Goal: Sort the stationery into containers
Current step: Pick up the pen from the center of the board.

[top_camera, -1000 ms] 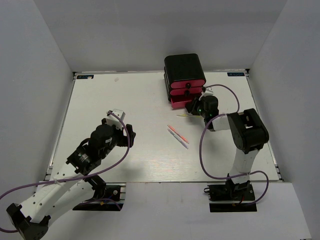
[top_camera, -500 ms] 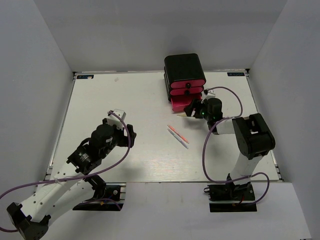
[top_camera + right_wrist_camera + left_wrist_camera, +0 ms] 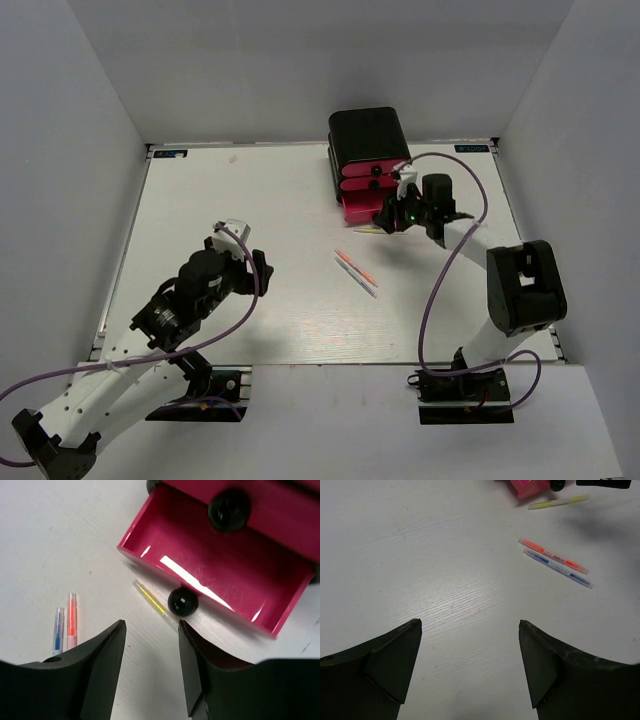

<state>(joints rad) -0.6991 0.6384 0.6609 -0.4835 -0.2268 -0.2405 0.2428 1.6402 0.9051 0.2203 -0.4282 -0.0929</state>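
Observation:
The containers (image 3: pixel 368 148) are a black box with three pink-red drawers at the table's far side. The bottom drawer (image 3: pixel 215 572) is pulled out and looks empty. Its black knob (image 3: pixel 182 601) is just beyond my right gripper (image 3: pixel 151 629), which hangs open above the table with nothing between its jaws. A thin yellow stick (image 3: pixel 153 601) lies against the drawer front, below the knob. An orange pen (image 3: pixel 552 556) and a blue pen (image 3: pixel 558 569) lie side by side mid-table. My left gripper (image 3: pixel 470 630) is open over bare table, well short of the pens.
The right arm's purple cable (image 3: pixel 455 185) loops over the table's right side. White walls enclose the table on three sides. The upper drawers are shut, and one of their black knobs (image 3: pixel 229 509) juts out above the open drawer.
The right gripper has let go of the bottom drawer's knob and backed off. Its arm has swung up. The left arm has not moved.

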